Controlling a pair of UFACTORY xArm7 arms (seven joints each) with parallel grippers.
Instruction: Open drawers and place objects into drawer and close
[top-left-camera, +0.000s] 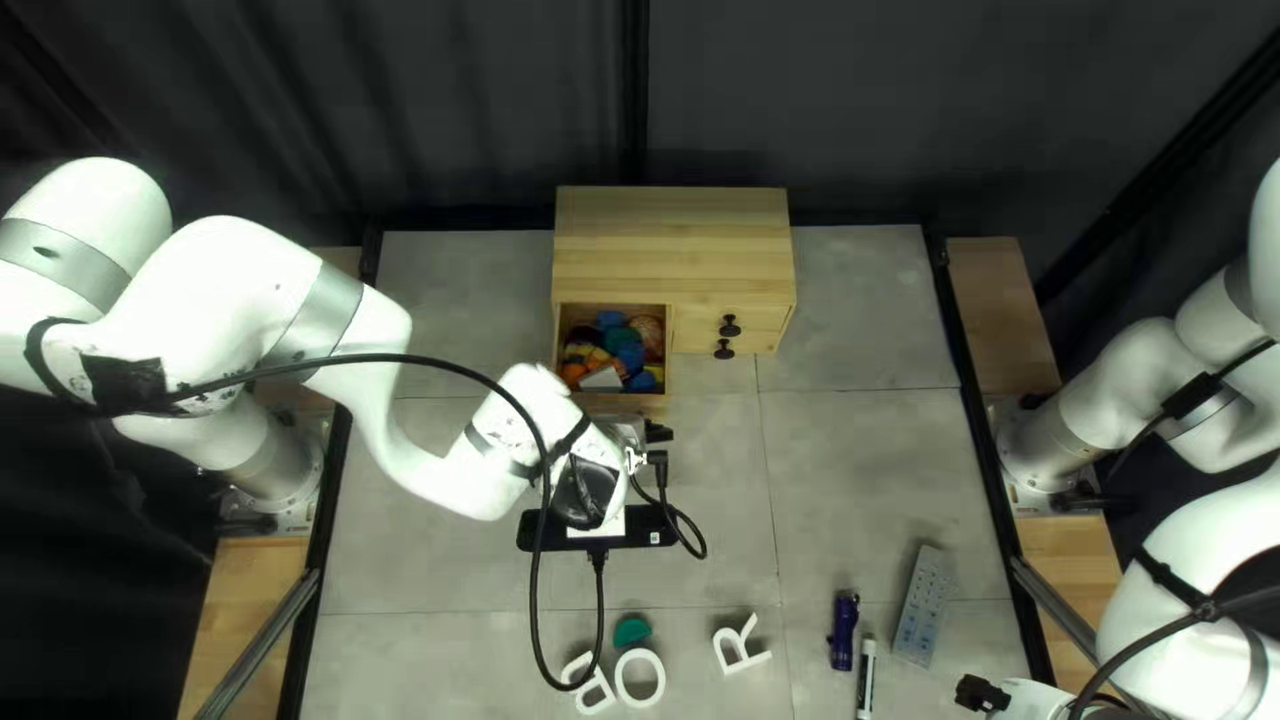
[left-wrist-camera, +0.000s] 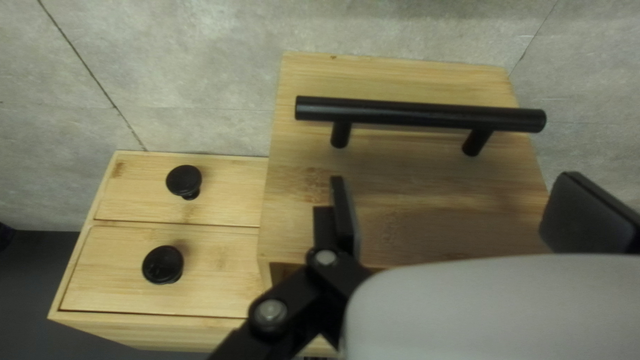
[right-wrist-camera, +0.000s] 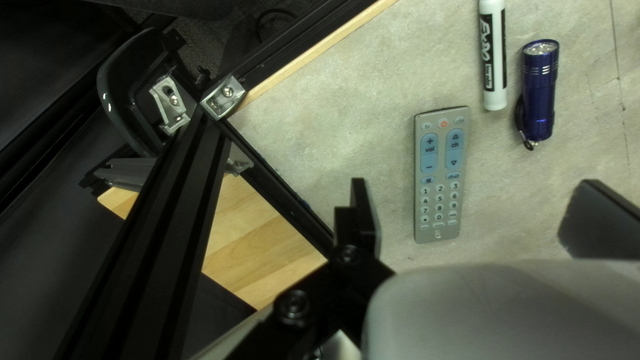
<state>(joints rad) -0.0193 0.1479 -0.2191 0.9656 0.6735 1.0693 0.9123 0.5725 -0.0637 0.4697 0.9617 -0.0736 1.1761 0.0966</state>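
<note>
My left gripper (top-left-camera: 656, 432) is over the front of the pulled-out drawer (top-left-camera: 662, 358), which holds colourful objects (top-left-camera: 623, 336). In the left wrist view, the left gripper (left-wrist-camera: 453, 207) stands open above the drawer front (left-wrist-camera: 407, 200), with the black bar handle (left-wrist-camera: 427, 114) ahead of its fingers. Two small knobbed drawers (left-wrist-camera: 167, 207) beside it are shut. At the table's near right corner is my right gripper (top-left-camera: 983, 694); in its wrist view the right gripper (right-wrist-camera: 473, 213) is open and empty, the grey remote (right-wrist-camera: 441, 175) lying ahead of it.
White letters (top-left-camera: 640, 678) and a green piece (top-left-camera: 632, 631) lie near the front. A blue flashlight (top-left-camera: 843, 630) and a marker (top-left-camera: 866, 678) are left of the remote. A black device with a cable (top-left-camera: 648, 528) is mounted on my left arm's wrist. Black rails (right-wrist-camera: 153, 233) border the table.
</note>
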